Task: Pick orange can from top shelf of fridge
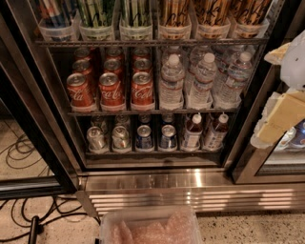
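The fridge (157,181) stands open in front of me, with a dark frame and a ribbed steel base. The top shelf (143,43) is a thin wire rack carrying clear tubs of tall slim cans. The orange cans (174,12) are orange-gold with dark streaks and stand in the three right-hand tubs, cut off by the top edge. Green-and-white striped cans (97,12) stand to their left. My gripper (281,116) is a blurred white and cream shape at the right edge, in front of the fridge's right frame, below and right of the orange cans.
Red cola cans (112,88) and water bottles (202,81) fill the middle shelf. Small cans and bottles (143,136) stand on the bottom shelf. A clear plastic bin (150,228) sits at the bottom edge. Black cables (28,209) lie on the floor at left.
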`<state>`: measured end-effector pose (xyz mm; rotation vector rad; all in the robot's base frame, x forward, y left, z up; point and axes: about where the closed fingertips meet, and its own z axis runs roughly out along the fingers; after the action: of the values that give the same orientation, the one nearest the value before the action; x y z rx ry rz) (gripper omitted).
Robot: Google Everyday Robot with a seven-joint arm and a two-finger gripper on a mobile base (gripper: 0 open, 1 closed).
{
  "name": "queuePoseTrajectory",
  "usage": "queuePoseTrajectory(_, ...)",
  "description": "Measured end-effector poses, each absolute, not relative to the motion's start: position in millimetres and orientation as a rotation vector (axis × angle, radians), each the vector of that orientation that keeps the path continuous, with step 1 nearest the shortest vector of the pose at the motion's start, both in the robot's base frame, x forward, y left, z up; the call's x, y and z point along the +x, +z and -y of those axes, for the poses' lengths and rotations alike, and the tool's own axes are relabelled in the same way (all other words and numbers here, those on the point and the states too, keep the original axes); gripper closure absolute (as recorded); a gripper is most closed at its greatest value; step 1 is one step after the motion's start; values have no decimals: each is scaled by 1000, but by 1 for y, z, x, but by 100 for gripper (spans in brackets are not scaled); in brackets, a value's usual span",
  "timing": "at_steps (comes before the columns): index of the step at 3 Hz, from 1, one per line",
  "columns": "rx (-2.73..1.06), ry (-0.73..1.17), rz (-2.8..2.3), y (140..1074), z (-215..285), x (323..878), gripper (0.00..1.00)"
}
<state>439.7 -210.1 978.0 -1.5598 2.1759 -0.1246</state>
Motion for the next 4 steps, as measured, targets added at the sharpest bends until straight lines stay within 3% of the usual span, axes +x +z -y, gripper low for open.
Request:
queuePoseTrajectory(2,-1535,-118,-2170,975,210,441,0)
queuePoseTrajectory(4,-1277,51,-2047,981,186,464,0)
